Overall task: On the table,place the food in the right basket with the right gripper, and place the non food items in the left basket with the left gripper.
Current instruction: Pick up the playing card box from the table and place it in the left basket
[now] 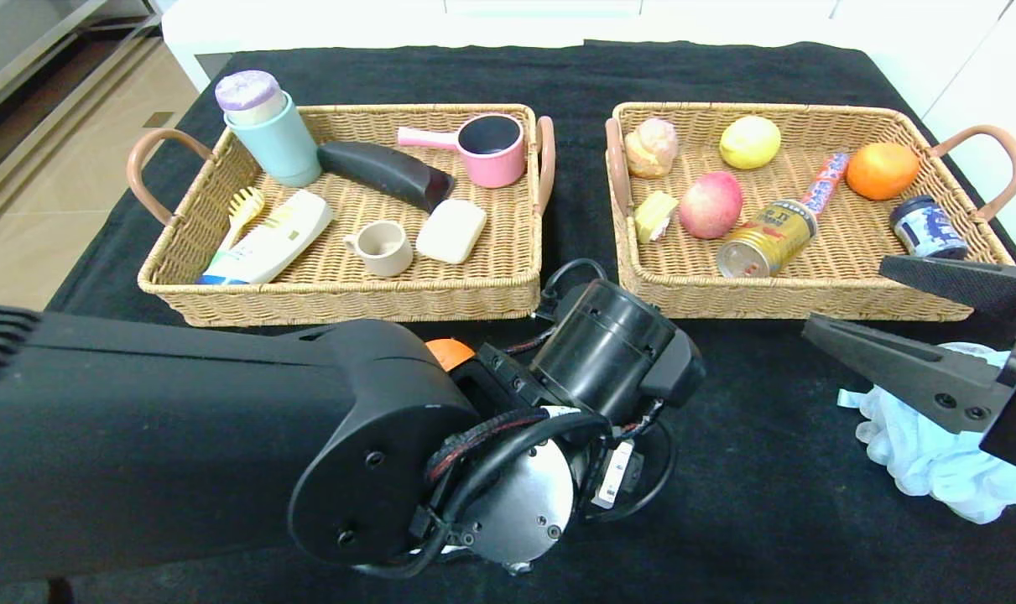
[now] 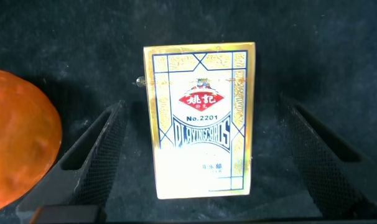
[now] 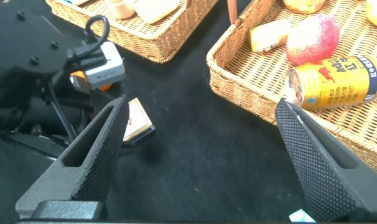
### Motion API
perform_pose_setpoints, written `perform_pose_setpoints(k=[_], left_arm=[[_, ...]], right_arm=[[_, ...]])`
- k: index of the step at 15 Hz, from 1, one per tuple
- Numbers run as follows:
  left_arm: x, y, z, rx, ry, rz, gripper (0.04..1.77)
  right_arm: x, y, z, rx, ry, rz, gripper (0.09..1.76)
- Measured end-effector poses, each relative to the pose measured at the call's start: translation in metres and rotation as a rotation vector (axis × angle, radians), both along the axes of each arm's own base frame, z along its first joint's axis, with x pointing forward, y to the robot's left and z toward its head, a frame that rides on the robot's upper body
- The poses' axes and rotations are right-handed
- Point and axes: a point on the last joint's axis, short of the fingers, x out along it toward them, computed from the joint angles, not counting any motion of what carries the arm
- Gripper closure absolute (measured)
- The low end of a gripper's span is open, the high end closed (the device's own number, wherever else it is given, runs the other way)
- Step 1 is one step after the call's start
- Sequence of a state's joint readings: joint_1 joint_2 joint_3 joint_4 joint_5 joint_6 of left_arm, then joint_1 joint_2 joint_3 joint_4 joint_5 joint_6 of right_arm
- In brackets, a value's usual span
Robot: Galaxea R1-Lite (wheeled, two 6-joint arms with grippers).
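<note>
The cream card box (image 2: 201, 118) lies flat on the black table (image 1: 768, 520) between the fingers of my left gripper (image 2: 202, 106), which is open above it and hidden under the arm in the head view. A round orange (image 1: 449, 352) sits just beside the box. My right gripper (image 1: 847, 298) is open and empty, hovering in front of the right basket (image 1: 810, 306) and over the pale-blue bath pouf (image 1: 927, 453). The peach (image 1: 711, 204), gold can (image 1: 768, 239) and another orange (image 1: 882, 169) lie in the right basket. The shampoo bottle (image 1: 268, 239) lies in the left basket (image 1: 340, 302).
The left basket also holds a mint cup (image 1: 277, 138), a pink pot (image 1: 495, 149), a small cup and a soap bar. A lemon (image 1: 749, 141), bread, a candy stick and a jar (image 1: 925, 226) share the right basket. My left arm (image 1: 222, 453) crosses the front of the table.
</note>
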State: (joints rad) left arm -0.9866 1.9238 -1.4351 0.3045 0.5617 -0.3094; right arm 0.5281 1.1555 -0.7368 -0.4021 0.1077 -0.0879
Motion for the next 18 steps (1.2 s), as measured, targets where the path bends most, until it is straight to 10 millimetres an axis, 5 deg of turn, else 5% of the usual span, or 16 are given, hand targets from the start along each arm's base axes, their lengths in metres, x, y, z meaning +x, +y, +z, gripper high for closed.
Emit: perform_pose_setpoints(k=[6, 11, 18], left_arm=[[0.000, -0.001, -0.004, 0.010, 0.008, -0.001, 0.09], [-0.001, -0.002, -0.006, 0.020, 0.014, -0.006, 0.73], [-0.001, -0.002, -0.012, 0.033, 0.022, -0.007, 0.77]], right_arm=[[0.001, 0.001, -0.001, -0.004, 0.006, 0.002, 0.14], [0.001, 0.001, -0.002, -0.005, 0.008, 0.002, 0.14], [0.002, 0.002, -0.003, -0.007, 0.011, 0.003, 0.14]])
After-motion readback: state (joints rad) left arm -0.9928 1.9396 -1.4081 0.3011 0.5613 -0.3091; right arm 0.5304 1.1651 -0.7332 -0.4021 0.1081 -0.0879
